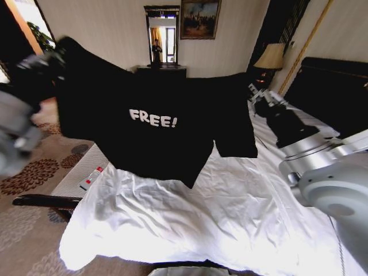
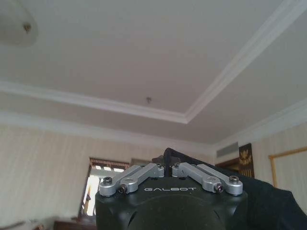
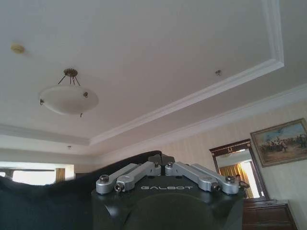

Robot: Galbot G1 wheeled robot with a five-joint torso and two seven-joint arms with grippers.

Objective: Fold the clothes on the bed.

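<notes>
Black T-shirt (image 1: 155,126) held spread in the air above the bed (image 1: 230,224), lettering facing forward. Pinched at one top corner by left gripper (image 2: 168,165), at the other by right gripper (image 3: 160,160). No fold made yet; laying flat and folding remain.

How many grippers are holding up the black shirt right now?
2. The left gripper pinches one top corner of the black "FREE!" T-shirt, the right gripper the other, holding it spread above the white-sheeted bed.
</notes>
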